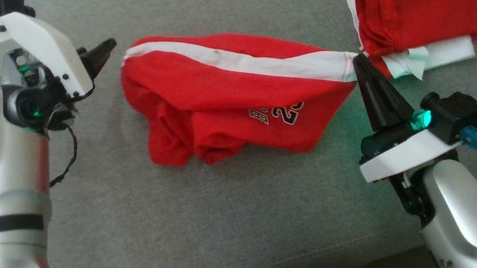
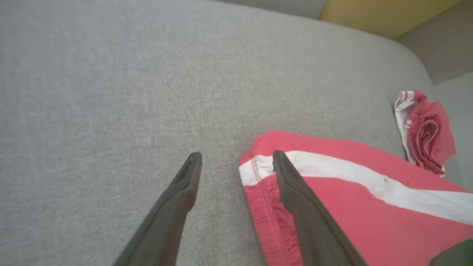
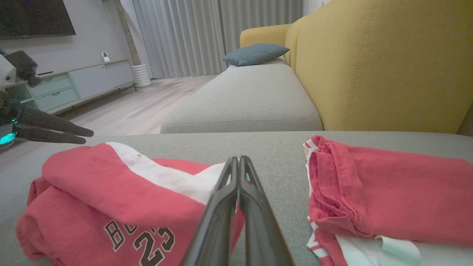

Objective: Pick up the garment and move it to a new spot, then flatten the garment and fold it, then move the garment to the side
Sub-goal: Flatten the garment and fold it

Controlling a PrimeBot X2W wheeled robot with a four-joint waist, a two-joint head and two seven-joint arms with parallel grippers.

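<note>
Crumpled red jersey with a white stripe (image 1: 225,103) lies on the grey sofa cushion (image 1: 232,227), with the stripe running left to right. The right gripper (image 1: 358,63) is pinched onto its right end. The left gripper (image 2: 236,155) is spread wide just beside the left end, so that corner looks like its grab.

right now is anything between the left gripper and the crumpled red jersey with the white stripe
Nothing visible: the open left gripper sits at the red jersey's stripe end, over bare grey sofa cushion.
</note>
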